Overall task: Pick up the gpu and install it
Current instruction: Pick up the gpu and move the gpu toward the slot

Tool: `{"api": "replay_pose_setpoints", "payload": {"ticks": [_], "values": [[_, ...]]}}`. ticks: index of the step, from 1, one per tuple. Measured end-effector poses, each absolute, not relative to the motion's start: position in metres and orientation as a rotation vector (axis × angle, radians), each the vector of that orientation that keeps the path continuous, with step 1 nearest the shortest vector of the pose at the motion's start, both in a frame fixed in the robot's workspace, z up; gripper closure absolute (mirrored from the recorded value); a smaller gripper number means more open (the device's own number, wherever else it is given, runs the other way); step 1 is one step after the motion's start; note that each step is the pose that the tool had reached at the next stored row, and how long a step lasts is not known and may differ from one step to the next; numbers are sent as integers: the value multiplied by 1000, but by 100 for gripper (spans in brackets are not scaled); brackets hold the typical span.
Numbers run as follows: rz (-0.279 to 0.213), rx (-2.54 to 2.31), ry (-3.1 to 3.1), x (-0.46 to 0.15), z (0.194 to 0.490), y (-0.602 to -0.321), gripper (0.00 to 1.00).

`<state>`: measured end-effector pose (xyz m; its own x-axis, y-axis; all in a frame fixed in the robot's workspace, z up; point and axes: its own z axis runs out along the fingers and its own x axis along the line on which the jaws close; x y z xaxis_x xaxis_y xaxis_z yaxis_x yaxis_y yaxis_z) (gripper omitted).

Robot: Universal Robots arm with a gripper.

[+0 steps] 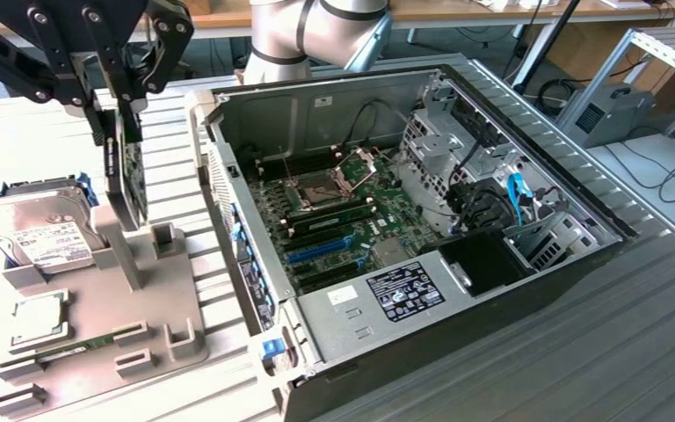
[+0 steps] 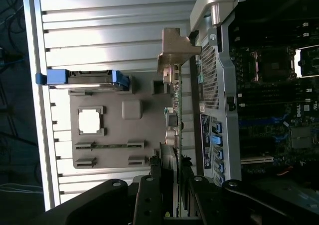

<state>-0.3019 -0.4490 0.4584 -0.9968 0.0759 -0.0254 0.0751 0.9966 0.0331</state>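
The gpu point(image 1: 123, 180) is a thin dark card hanging upright and edge-on from my gripper point(image 1: 116, 123), which is shut on its top edge at the exterior view's upper left. Its lower end is well above the grey holder tray point(image 1: 168, 303), beside a raised post. In the wrist view the gpu point(image 2: 175, 118) runs edge-on away from my gripper point(image 2: 173, 168), and its silver bracket point(image 2: 174, 51) is at the far end. The open computer case point(image 1: 431, 264) lies to the exterior view's right of the card, with the motherboard's blue slots point(image 1: 323, 251) exposed.
The tray also carries a silver hard drive point(image 1: 42, 236) with a white label, a square processor point(image 1: 35, 318) and a narrow memory stick point(image 1: 70, 348). Everything rests on a ribbed metal table point(image 1: 619, 352). The arm's base point(image 1: 302, 35) stands behind the case.
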Motion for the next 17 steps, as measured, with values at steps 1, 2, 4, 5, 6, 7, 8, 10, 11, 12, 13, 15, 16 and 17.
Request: {"api": "replay_pose_setpoints", "payload": {"ticks": [1, 2, 4, 5, 6, 7, 8, 10, 11, 12, 13, 15, 16, 17], "values": [[50, 118, 3112, -302, 459, -449, 74], [50, 118, 3112, -302, 460, -449, 74], [50, 118, 3112, -302, 463, -449, 74], [50, 118, 3112, -302, 463, -449, 74], [50, 118, 3112, -302, 464, -449, 74], [50, 118, 3112, -302, 466, -449, 74], [50, 118, 3112, -302, 467, -449, 74], [50, 118, 3112, -302, 468, -449, 74], [50, 118, 3112, -302, 469, -449, 74], [50, 118, 3112, -302, 470, -449, 74], [50, 118, 3112, -302, 471, -449, 74], [50, 118, 3112, -302, 472, -449, 74], [50, 118, 3112, -302, 473, -449, 74], [50, 118, 3112, -302, 474, -449, 74]]}}
